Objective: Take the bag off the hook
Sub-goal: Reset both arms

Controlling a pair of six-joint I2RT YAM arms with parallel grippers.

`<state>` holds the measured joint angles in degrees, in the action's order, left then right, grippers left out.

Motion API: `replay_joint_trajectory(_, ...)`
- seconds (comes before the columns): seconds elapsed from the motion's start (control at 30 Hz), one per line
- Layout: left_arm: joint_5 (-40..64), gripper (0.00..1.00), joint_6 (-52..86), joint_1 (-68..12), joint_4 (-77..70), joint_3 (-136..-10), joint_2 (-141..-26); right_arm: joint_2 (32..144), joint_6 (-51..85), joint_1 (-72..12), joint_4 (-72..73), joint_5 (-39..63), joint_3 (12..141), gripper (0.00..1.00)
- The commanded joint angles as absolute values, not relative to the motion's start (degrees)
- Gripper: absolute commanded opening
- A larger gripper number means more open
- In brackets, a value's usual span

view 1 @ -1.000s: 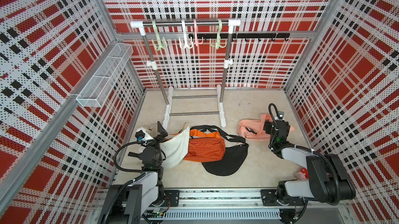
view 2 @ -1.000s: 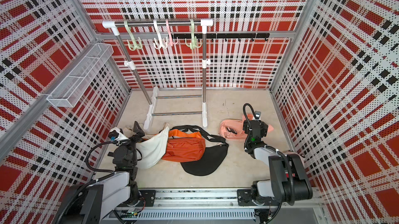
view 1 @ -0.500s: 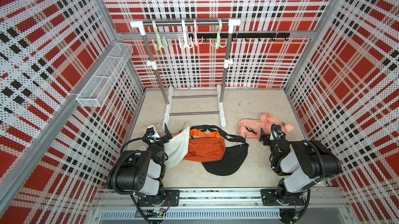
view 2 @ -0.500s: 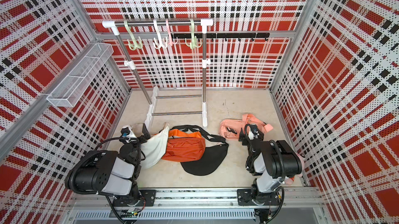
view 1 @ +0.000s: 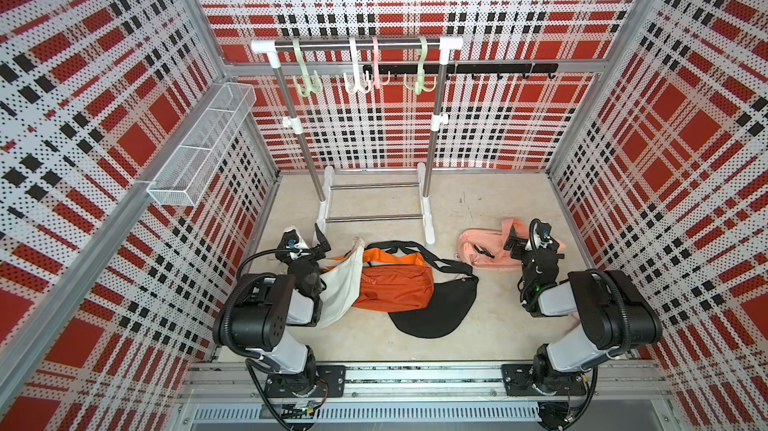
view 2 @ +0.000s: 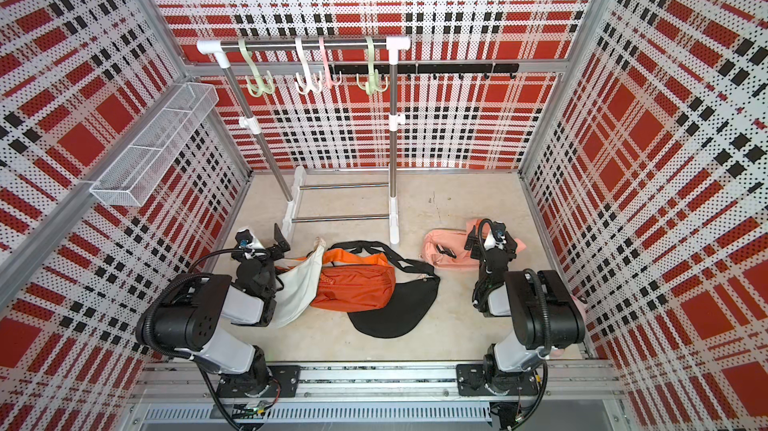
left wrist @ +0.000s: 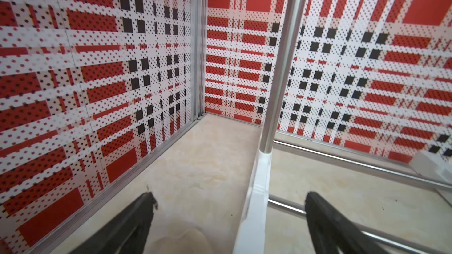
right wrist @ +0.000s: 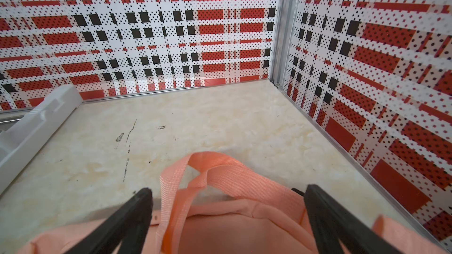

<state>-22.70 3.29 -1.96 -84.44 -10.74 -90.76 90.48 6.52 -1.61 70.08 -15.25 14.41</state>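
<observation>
The right gripper was noted spread wide, empty; the pink bag was seen just below it. The left gripper was likewise noted spread, with the rack base just ahead.

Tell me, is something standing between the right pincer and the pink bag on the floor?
Nothing visible does. The open right pincer hangs over the pink bag, whose strap shows between its jaws in the wrist view.
</observation>
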Motion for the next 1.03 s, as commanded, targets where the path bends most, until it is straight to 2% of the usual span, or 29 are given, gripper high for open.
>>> replay_joint_trajectory(0.0, -25.0, 0.98, 4.1, -1.6, -83.1, -10.5, -90.3, 90.0, 6.6, -1.8, 70.6, -15.8, 14.2, 1.0)
replay_joint_trajectory(0.47, -29.5, 0.98, 1.2, -5.1, -85.8, -9.8, -90.8, 90.0, 6.4, -1.8, 71.2, -15.6, 13.9, 1.0)
replay_joint_trajectory(1.0, -29.6, 0.98, 0.9, -5.3, -86.3, -9.6, -90.9, 89.9, 6.3, -1.8, 71.3, -15.6, 13.8, 1.0)
